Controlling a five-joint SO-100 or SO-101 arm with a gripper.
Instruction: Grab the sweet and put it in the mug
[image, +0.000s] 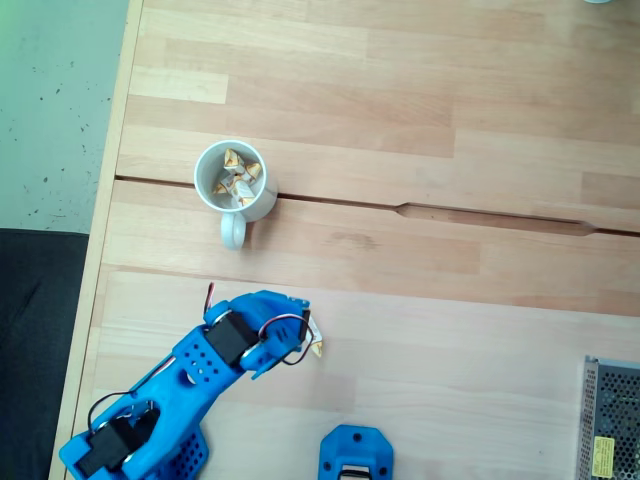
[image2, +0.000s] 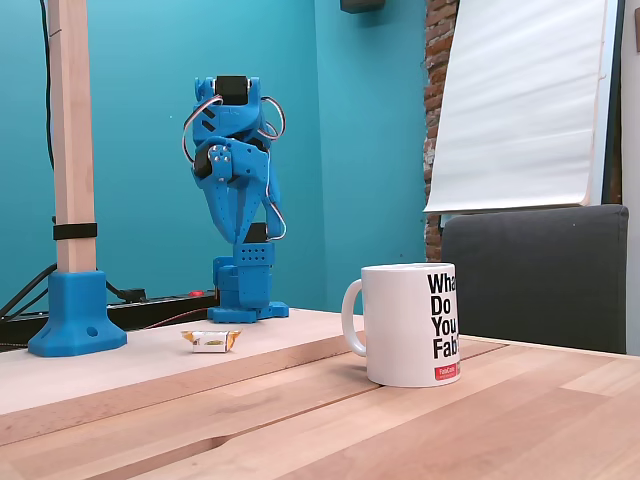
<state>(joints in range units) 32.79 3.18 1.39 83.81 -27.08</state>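
1. The blue arm (image2: 235, 190) stands folded near the bench's (image: 420, 330) left edge in a fixed view from above, its gripper (image: 303, 330) pointing down
2. Whether the jaws are parted cannot be told; they hold nothing that can be made out
3. The sweet (image: 316, 347) lies on the bench just beside the gripper tip, partly hidden by it; seen from the side (image2: 211, 341) it lies flat, its twisted ends pointing left and right
4. The mug (image: 232, 181) stands upright well apart, near the left edge, holding several sweets (image: 238, 178); its handle points toward the arm
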